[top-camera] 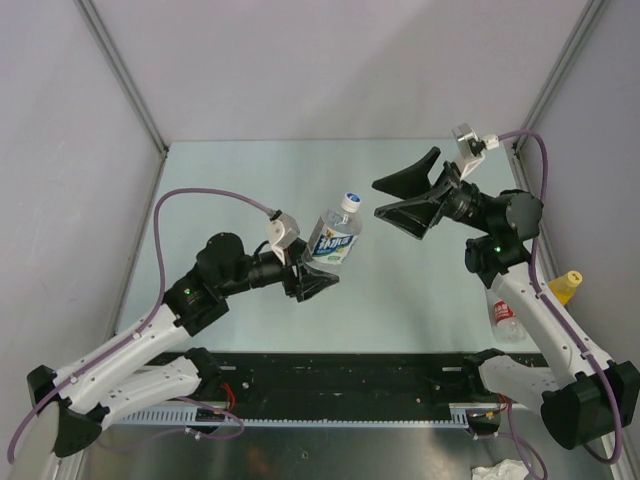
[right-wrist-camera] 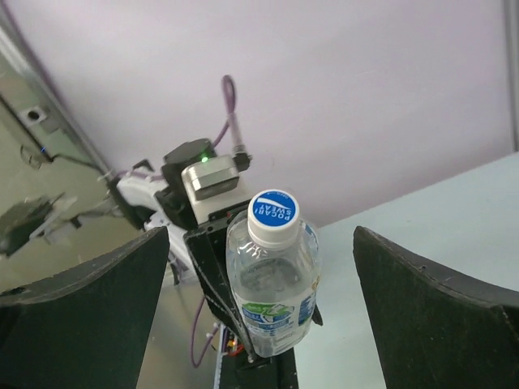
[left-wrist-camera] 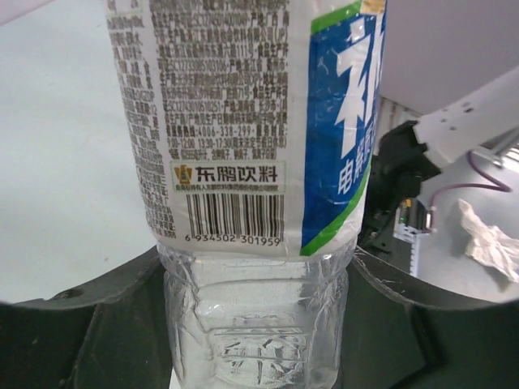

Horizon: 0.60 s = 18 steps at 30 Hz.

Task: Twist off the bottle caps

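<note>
Wearing the white cap [top-camera: 349, 200] on its neck, blue print facing up: the blue-label bottle [top-camera: 335, 240], leaning over the middle of the table [top-camera: 230, 180]. Gripping that bottle low on its clear ribbed body with the left gripper [top-camera: 318, 278], one dark finger [left-wrist-camera: 81, 324] pressing in from each side, jaws narrowed to the bottle's width. Holding the right gripper [top-camera: 377, 197] gaping wide, clasping nothing, off to the right of the cap and apart from it, fingertips pointing toward it. Framing the cap between the two spread fingers in the right wrist view, touching neither. Resting beside the right arm [top-camera: 540, 320] near the table's right edge: the red-label bottle [top-camera: 507, 322], on its side and partly hidden behind that arm, and just beyond it the orange bottle [top-camera: 563, 292], carrying a yellow cap [top-camera: 571, 275]. Not showing the red-label bottle's cap clearly enough to tell. Lying past the near edge, at bottom right: a crumpled white tissue [top-camera: 497, 471].
</note>
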Available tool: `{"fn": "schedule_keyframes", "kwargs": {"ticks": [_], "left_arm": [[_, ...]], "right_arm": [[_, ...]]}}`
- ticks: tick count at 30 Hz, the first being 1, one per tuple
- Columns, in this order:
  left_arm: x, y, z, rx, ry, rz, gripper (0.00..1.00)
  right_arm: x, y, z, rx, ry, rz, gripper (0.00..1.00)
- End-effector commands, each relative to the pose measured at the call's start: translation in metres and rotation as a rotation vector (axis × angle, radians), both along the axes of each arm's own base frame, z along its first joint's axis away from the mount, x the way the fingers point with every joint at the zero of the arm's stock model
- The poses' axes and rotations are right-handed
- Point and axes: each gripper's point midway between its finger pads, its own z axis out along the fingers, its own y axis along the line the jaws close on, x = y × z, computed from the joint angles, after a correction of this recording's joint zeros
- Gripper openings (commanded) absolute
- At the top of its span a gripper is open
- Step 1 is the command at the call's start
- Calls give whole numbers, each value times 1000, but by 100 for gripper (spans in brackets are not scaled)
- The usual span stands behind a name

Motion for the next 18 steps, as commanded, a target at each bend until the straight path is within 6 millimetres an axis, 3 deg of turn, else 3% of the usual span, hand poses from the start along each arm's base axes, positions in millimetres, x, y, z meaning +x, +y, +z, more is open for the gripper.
{"fn": "schedule_keyframes", "kwargs": {"ticks": [1, 5, 18], "left_arm": [[26, 13, 5, 49, -36, 149, 4], [36, 13, -9, 119, -12, 198, 4], [72, 26, -45, 377, 6, 483, 2]], "right_arm": [[34, -4, -8, -6, 101, -153, 99], [55, -4, -21, -34, 189, -223, 99], [99, 5, -71, -108, 464, -283, 99]]}}
